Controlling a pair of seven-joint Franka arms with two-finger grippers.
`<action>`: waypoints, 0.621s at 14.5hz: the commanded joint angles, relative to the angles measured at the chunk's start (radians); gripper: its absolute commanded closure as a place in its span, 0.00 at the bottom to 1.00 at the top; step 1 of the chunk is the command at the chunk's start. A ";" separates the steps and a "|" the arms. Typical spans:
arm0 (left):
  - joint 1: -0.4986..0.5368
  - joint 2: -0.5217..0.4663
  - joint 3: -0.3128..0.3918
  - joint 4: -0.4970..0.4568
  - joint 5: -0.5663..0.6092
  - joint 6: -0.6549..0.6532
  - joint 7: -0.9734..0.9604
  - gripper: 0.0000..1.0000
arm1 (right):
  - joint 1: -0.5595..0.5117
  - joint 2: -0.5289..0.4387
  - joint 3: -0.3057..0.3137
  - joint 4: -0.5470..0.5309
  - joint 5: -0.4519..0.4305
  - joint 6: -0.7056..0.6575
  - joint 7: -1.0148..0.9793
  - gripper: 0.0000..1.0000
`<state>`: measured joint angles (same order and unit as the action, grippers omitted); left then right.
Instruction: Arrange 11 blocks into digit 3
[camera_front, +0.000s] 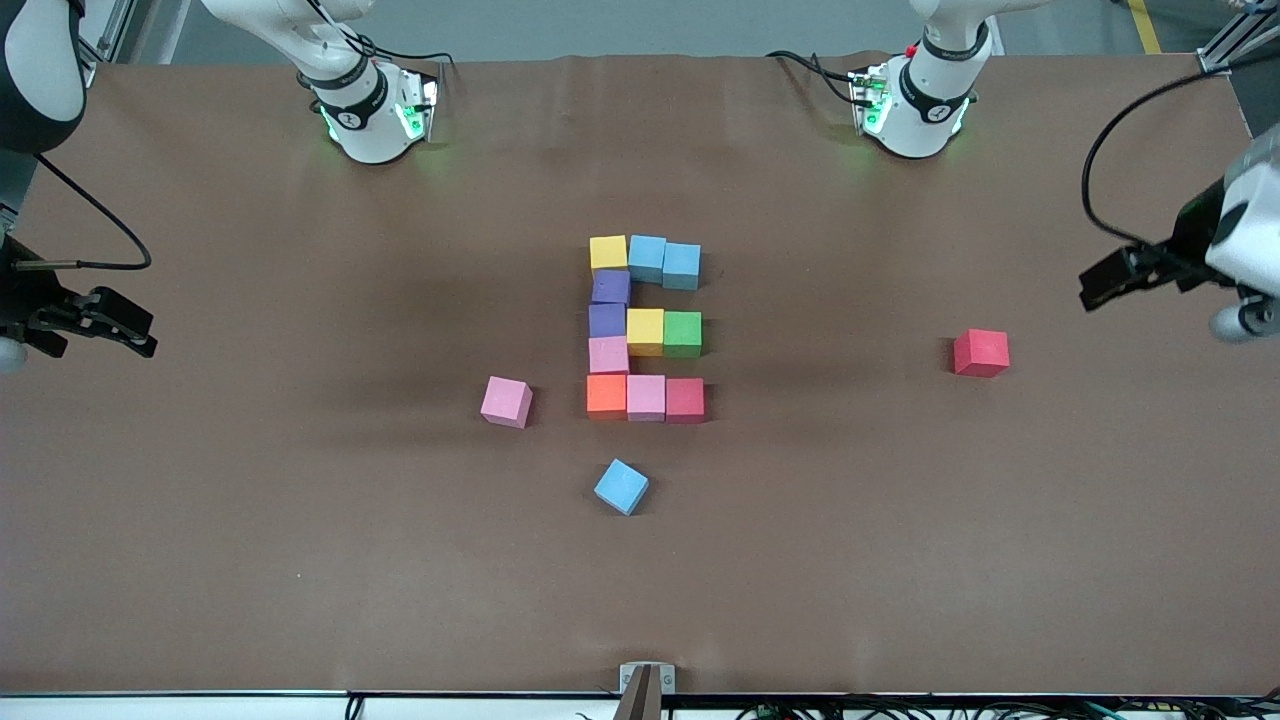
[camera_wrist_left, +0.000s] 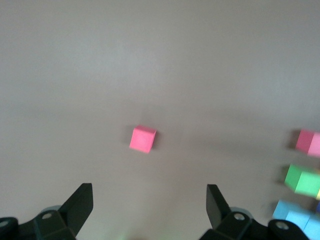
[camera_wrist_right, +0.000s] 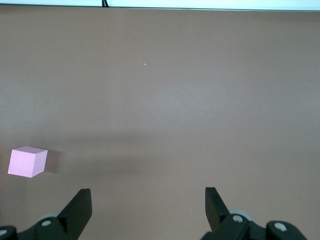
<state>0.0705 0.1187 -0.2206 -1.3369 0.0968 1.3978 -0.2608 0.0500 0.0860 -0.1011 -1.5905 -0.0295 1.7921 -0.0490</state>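
Eleven-cube digit 3 (camera_front: 645, 328) sits mid-table, three spare blocks around it – pink (camera_front: 506, 401), blue (camera_front: 621, 486), red (camera_front: 980, 352). Left gripper (camera_wrist_left: 150, 207) and right gripper (camera_wrist_right: 148, 210) hover at the table's ends – jaws wide, empty.

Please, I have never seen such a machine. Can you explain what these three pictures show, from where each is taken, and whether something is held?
Two robot arms stand at a brown table. The large picture looks down from a high camera facing them; the other two come from cameras on each arm's wrist.

In the middle, eleven small foam cubes form a multicoloured blocky figure. Three loose cubes lie apart: a pink foam cube, a light blue foam cube and a red foam cube.

The left end effector and the right end effector are at the table's ends, both open. Nothing is held.
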 joint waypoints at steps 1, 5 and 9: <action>-0.122 -0.128 0.163 -0.134 -0.095 -0.025 0.067 0.00 | -0.002 0.008 0.001 0.029 -0.001 -0.010 0.008 0.00; -0.167 -0.188 0.172 -0.229 -0.103 -0.016 0.071 0.00 | 0.001 0.011 0.001 0.035 -0.001 -0.020 0.008 0.00; -0.169 -0.197 0.168 -0.257 -0.103 0.006 0.072 0.00 | -0.009 0.011 0.000 0.041 0.000 -0.051 0.011 0.00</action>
<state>-0.0937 -0.0465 -0.0604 -1.5504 0.0089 1.3730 -0.2089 0.0490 0.0907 -0.1026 -1.5678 -0.0295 1.7569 -0.0489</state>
